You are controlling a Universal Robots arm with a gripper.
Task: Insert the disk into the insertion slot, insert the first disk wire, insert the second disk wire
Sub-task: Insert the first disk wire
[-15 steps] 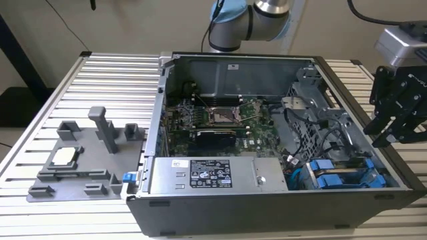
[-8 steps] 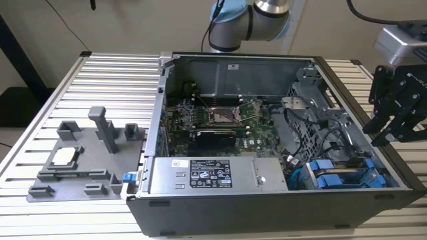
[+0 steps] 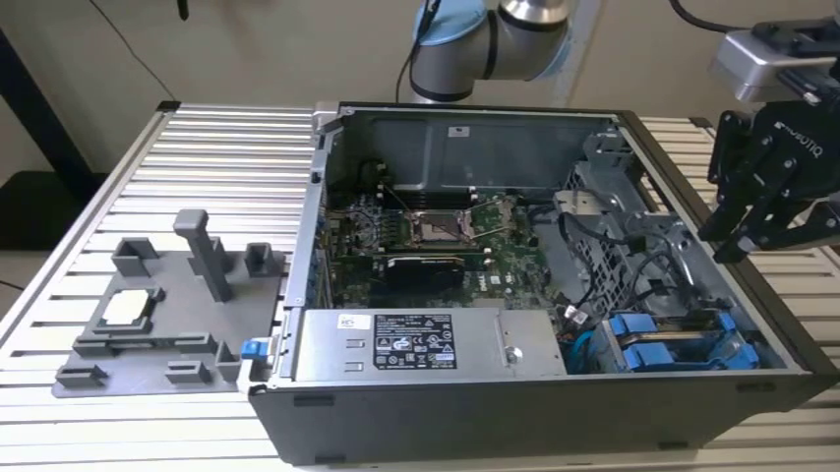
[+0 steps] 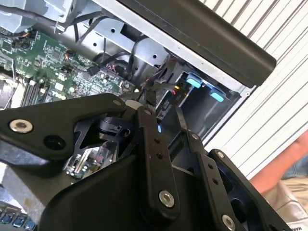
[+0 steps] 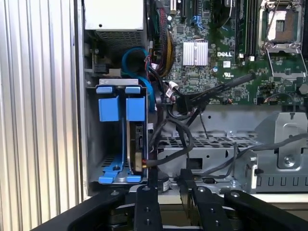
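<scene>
The disk (image 5: 137,147) stands edge-on in the insertion slot (image 5: 129,179) of the grey drive cage (image 3: 683,339), behind a bright blue carrier handle (image 5: 135,108). A second blue handle (image 5: 108,108) fronts the bay beside it. A dark wire with a reddish-brown end (image 5: 145,163) lies against the disk's edge; I cannot tell whether it is plugged in. Black cables (image 5: 179,139) loop next to the cage. My gripper (image 3: 754,246) (image 5: 167,182) (image 4: 162,108) hangs above the case's edge on the exterior view's right. It is over the cage area, open, with nothing between its fingers.
The open computer case (image 3: 525,413) lies on a ribbed metal table (image 3: 223,157). Inside are a labelled power-supply box (image 3: 407,344) and the motherboard (image 3: 434,231). A dark grey fixture tray (image 3: 157,315) sits at the exterior view's left. A person's arm (image 4: 279,168) shows beyond the case.
</scene>
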